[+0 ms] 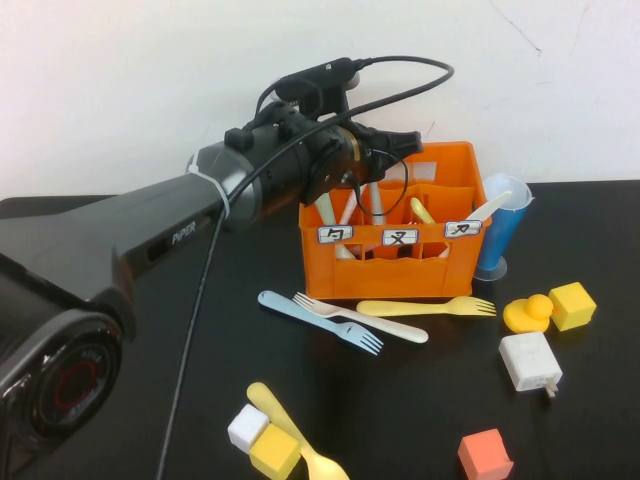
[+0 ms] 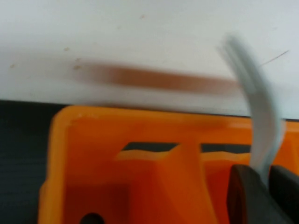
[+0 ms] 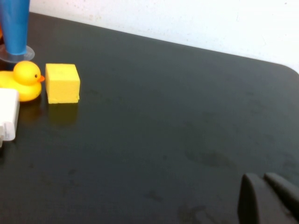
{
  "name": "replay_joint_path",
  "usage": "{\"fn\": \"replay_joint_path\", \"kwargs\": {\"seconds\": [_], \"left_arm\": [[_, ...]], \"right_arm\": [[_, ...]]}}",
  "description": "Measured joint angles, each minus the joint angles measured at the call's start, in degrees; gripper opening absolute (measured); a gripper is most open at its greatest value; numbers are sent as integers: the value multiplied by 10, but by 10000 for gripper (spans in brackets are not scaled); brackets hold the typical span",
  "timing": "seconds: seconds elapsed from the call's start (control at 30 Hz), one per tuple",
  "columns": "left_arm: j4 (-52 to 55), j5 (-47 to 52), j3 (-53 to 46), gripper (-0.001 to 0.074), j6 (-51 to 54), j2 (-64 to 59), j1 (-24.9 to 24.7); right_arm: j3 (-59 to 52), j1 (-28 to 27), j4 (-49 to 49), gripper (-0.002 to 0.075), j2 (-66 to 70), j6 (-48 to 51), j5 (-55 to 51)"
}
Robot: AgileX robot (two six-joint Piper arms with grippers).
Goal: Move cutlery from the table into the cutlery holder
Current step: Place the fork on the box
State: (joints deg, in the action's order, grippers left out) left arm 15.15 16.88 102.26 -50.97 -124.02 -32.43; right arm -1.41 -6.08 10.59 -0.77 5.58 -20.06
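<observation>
Here much is hidden; the left gripper [image 1: 375,165] hangs over the back left of the orange crate [image 1: 400,275], and its own black body covers the fingertips in the high view; the left wrist view is smeared, yet it shows the jaws clamped on a grey piece of cutlery whose end rises above them, with the crate's compartments just below the jaws. The right gripper [image 3: 268,198] shows only as dark fingertips pressed together at the edge of its wrist view, raised over bare black table [image 3: 163,121], well apart from the crate. On the table, in front of the crate and away from both jaws, lie a blue fork [image 1: 320,320], a cream fork [image 1: 360,317], a yellow fork [image 1: 425,306] and a yellow spoon [image 1: 295,435], partly cut off; several more handles stand inside the crate, too crowded to count.
</observation>
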Motion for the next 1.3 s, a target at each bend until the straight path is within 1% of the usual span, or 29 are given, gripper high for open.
{"fn": "replay_joint_path", "kwargs": {"seconds": [0.03, 0.1, 0.33, 0.57, 0.73, 0.9, 0.97, 1.13, 1.3], "left_arm": [[0, -4, 0, 47, 0, 0, 0], [0, -6, 0, 36, 0, 0, 0], [12, -10, 0, 34, 0, 2, -3], [47, -15, 0, 34, 2, 17, -5], [64, -16, 0, 34, 29, 32, -11], [95, -43, 0, 34, 77, 44, -32], [104, -79, -10, 34, 118, 53, -43], [102, -236, -78, 34, 211, 87, -57], [49, -398, -182, 34, 300, 120, -57]], "right_arm": [[0, 0, 0, -3, 0, 0, 0], [0, 0, 0, -3, 0, 0, 0], [0, 0, 0, -3, 0, 0, 0], [0, 0, 0, -3, 0, 0, 0], [0, 0, 0, -3, 0, 0, 0], [0, 0, 0, -3, 0, 0, 0], [0, 0, 0, -3, 0, 0, 0], [0, 0, 0, -3, 0, 0, 0], [0, 0, 0, -3, 0, 0, 0]]}}
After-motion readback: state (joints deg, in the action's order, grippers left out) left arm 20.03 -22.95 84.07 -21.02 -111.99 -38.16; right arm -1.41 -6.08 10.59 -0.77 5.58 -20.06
